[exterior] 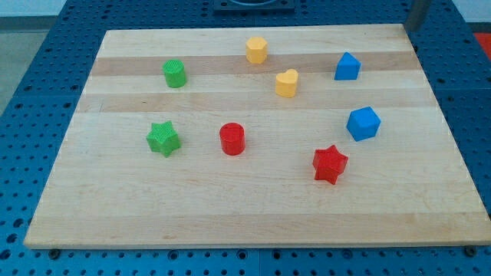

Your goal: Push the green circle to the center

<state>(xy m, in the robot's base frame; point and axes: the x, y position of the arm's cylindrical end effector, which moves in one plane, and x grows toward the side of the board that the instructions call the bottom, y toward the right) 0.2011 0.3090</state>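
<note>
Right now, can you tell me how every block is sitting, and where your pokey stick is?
green circle: upright, alone near the view's top left.
green star: flat, touching nothing.
red cylinder: upright, apart from the star.
red star: flat, alone.
yellow hexagon block: upright.
yellow heart: upright, apart from the hexagon.
Two blue blocks: apart.
My tip: not showing clearly.

We see a bench (253,207) of pale, matt, smooth wood with visible grain. Our green circle (175,73) looks like smooth, matt plastic
</note>
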